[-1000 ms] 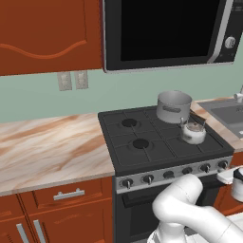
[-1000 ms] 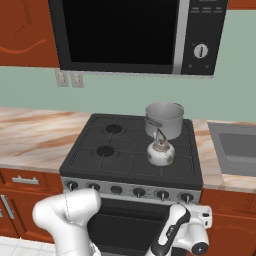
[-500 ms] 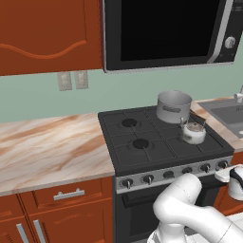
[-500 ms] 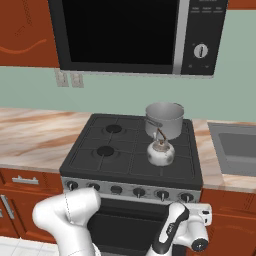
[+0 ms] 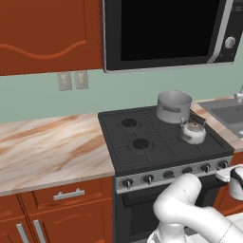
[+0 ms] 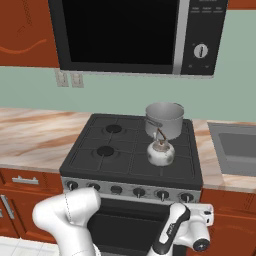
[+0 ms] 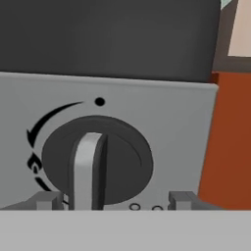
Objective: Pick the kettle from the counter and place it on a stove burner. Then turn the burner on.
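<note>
Since the kettle [image 6: 160,153] already sits on the front-right stove burner [image 6: 161,163], I face the rightmost knob [image 7: 96,161]. My gripper [image 7: 113,200] has its jaws spread wide, straddling its ridge to turn it.

Open fingertips [image 7: 48,200] straddle the upright knob [image 7: 96,162] (nothing between them); the red cabinet side [image 7: 229,142] crowds the panel's right edge.

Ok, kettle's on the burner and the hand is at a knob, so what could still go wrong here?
The gripper faces the rightmost stove knob, fingertips straddling it but not closed: a loose pinch may slip off the ridge. The kettle sits close to the steel pot, so the chosen knob might light the pot's burner instead.
</note>
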